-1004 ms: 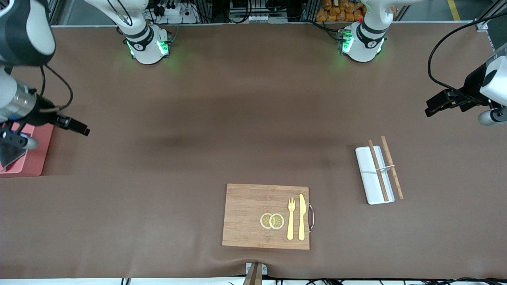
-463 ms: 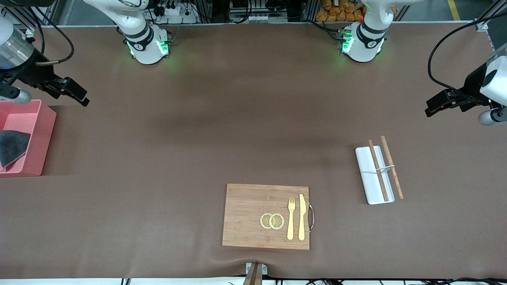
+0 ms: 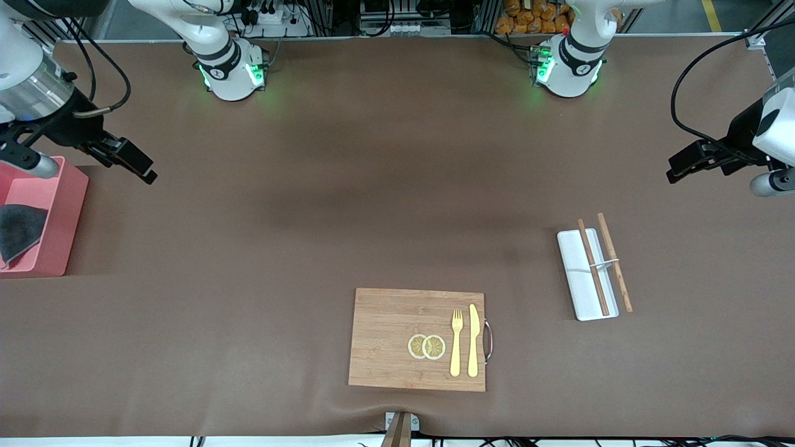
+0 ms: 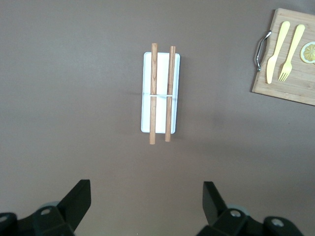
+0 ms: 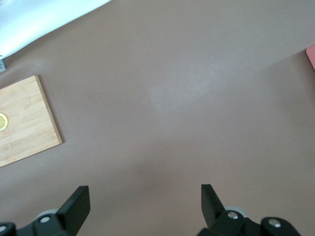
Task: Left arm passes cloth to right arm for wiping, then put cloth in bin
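The dark grey cloth [image 3: 17, 228] lies inside the pink-red bin [image 3: 68, 217] at the right arm's end of the table. My right gripper [image 3: 151, 174] is open and empty, up in the air over bare table just beside the bin. In the right wrist view the right gripper [image 5: 145, 206] has its jaws wide apart with nothing between them, and a corner of the bin [image 5: 311, 53] shows. My left gripper [image 3: 672, 172] is open and empty and waits at the left arm's end; in the left wrist view the left gripper [image 4: 146, 206] is over bare table.
A wooden board [image 3: 385, 338] with lemon slices [image 3: 427, 346], a fork [image 3: 456, 341] and a knife [image 3: 474, 340] lies near the front camera. A white tray [image 3: 581, 273] with two wooden sticks [image 3: 615, 261] lies toward the left arm's end.
My right gripper left its place over the bin, swung toward the robot bases, then came a little toward the table's middle. The cloth stays in the bin. The left arm has not moved.
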`<state>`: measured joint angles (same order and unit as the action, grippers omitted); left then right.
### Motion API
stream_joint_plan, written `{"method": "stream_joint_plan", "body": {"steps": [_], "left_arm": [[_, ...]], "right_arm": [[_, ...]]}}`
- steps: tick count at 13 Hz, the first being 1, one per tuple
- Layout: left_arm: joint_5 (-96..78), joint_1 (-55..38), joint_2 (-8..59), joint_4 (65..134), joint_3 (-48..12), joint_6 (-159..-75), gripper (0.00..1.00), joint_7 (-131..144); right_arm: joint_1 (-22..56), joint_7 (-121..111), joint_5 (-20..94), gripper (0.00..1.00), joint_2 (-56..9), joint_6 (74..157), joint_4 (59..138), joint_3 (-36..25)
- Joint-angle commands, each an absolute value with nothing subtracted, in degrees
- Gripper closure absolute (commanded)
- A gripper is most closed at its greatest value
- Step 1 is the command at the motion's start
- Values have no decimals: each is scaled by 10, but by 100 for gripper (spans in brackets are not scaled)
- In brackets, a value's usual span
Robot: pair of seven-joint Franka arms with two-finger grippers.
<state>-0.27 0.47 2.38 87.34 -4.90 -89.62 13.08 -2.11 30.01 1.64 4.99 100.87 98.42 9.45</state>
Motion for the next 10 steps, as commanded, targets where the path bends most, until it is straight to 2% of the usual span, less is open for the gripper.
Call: {"method": "stream_joint_plan", "body": {"steps": [1, 3, 10], "left_arm": [[-13, 9, 18, 875, -49, -897, 0, 120], [-13, 9, 18, 875, -49, -897, 0, 120], [-14, 8, 19, 877, -49, -897, 0, 120]], "right_arm": [[-19, 272, -10, 0, -6, 964, 896, 85], [-24, 267, -11, 0, -26, 958, 862, 83], [-19, 258, -22, 0, -34, 962, 858, 82]]}}
